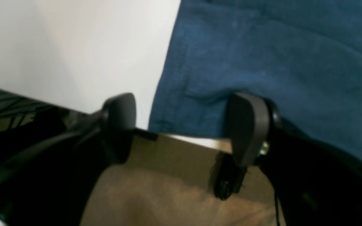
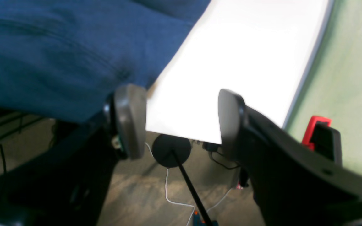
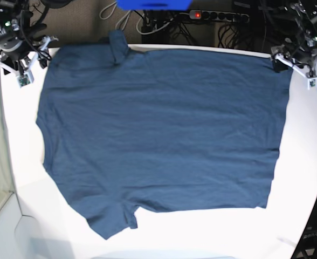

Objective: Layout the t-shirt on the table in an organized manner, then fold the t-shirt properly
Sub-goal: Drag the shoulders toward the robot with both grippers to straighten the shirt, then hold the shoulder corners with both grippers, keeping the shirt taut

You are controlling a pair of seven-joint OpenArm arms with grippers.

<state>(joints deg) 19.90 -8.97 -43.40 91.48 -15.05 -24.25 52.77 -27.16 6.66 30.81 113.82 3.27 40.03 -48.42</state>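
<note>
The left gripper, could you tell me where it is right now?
In the base view the left gripper sits top right, open at the t-shirt corner by the table edge.

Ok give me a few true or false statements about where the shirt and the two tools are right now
1. The t-shirt lies spread open on the table. True.
2. The left tool is clamped shut on the cloth. False: its jaws stand apart, with one finger against the shirt's edge.
3. The right tool is open. True, with white table showing between its fingers.
4. The shirt is folded in half. False: it is a single flat layer with both sleeves out.
5. In the base view, both arms are at the top corners of the shirt. True.
6. The shirt is red. False: it is dark blue.
</note>
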